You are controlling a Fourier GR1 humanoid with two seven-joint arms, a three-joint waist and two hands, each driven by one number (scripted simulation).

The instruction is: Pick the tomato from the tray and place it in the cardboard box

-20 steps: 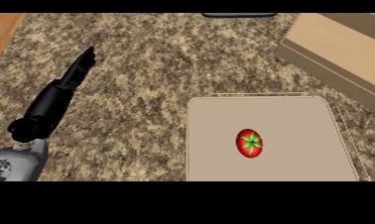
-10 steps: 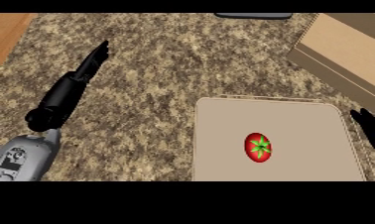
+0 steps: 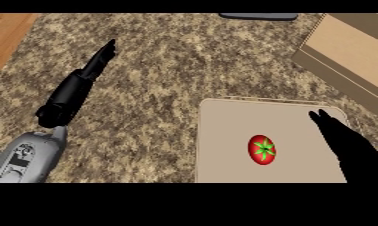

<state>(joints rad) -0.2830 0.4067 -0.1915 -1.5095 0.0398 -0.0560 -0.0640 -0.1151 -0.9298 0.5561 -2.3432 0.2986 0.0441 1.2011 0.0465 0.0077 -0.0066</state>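
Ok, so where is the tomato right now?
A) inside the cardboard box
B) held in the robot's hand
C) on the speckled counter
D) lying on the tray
D: the tomato lies on the tray, apart from the open right hand beside it and well short of the cardboard box.

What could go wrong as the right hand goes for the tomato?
The tomato lies loose on the flat tray; the open right hand, beside it and apart, might nudge it rolling instead of closing round it. The cardboard box stands beyond the tray's far right corner, so a low carry could catch its near wall.
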